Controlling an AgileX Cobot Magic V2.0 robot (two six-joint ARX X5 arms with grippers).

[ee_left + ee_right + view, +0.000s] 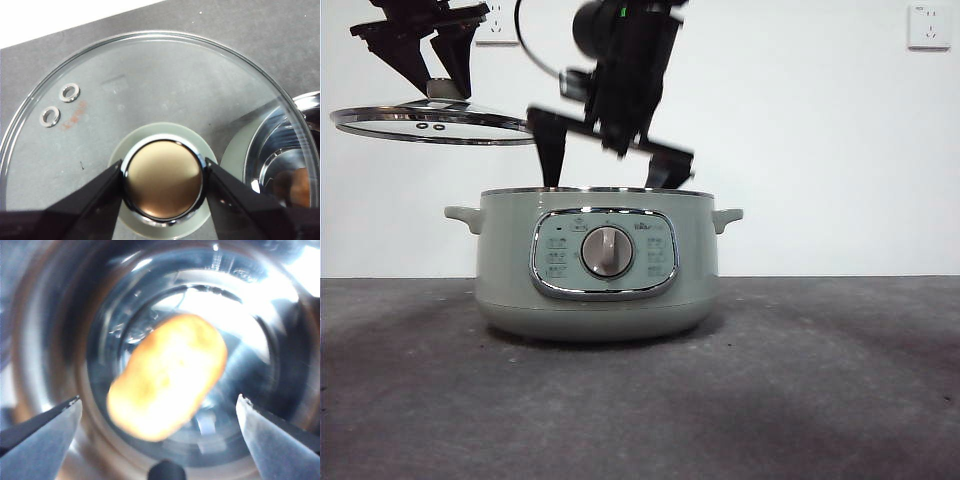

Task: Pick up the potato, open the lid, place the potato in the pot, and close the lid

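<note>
My left gripper (pixel 438 75) is shut on the lid's knob (pixel 163 180) and holds the glass lid (pixel 430 122) level in the air, up and to the left of the pot. The lid fills the left wrist view (pixel 150 85). The sage-green pot (pixel 510 270) stands open on the table, dial facing front. My right gripper (pixel 610 165) hangs just above the pot's opening with its jaws wide open and empty. In the right wrist view the orange-brown potato (pixel 167 375) lies blurred inside the shiny pot (pixel 50 340), below and between the open jaws of the right gripper (pixel 159 400).
The dark grey table (pixel 820 400) spreads around the pot. A white wall with sockets (pixel 928 27) stands behind. Part of the pot's steel inside (pixel 280 145) shows through the lid's edge in the left wrist view.
</note>
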